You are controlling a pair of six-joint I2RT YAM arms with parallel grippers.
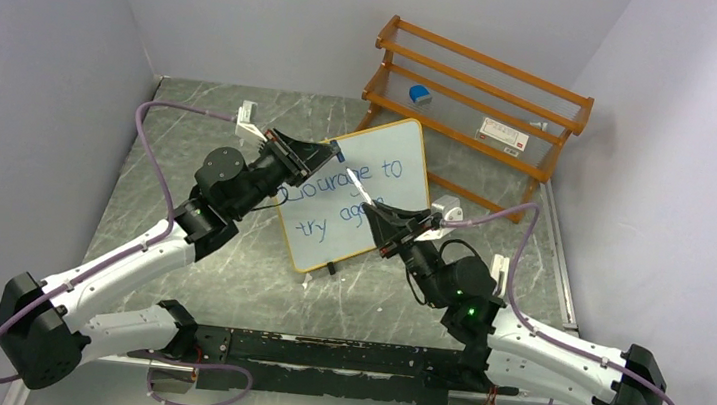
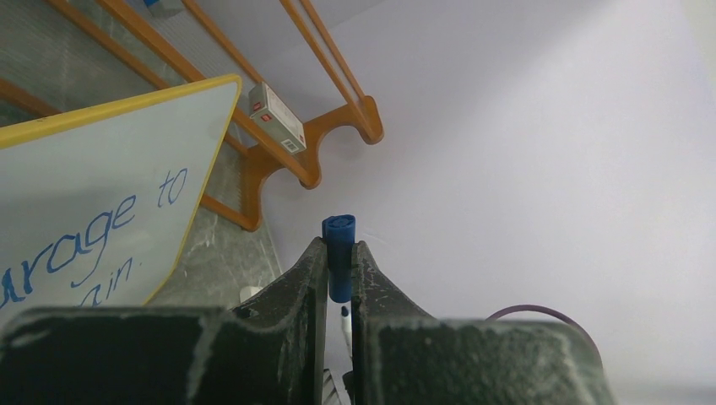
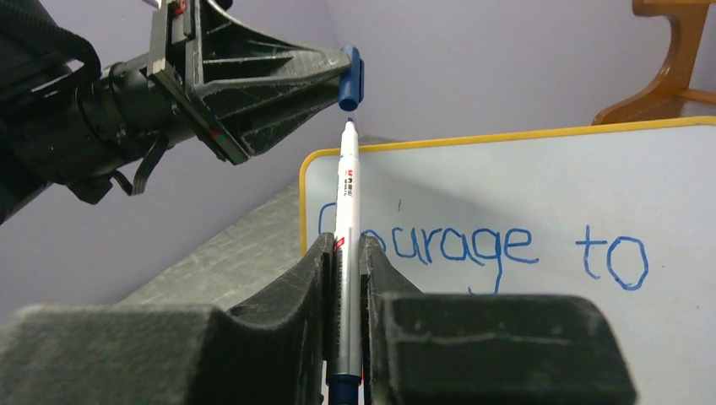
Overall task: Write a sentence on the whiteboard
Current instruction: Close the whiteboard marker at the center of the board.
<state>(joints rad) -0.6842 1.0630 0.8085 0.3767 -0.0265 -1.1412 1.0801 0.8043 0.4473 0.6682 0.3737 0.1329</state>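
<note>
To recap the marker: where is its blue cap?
In the right wrist view, upper centre, the blue cap sits in the left gripper, just off the tip of the marker in the right gripper.

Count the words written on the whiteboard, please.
4. "Courage" and "to" stand on the upper line of the whiteboard, "try" and "again" on the lower line. Parts of the board are covered, so more could be hidden.

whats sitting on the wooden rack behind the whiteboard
The rack holds a small blue object and a white box with red labels. The whiteboard covers its lower left corner, so anything there is hidden.
</note>
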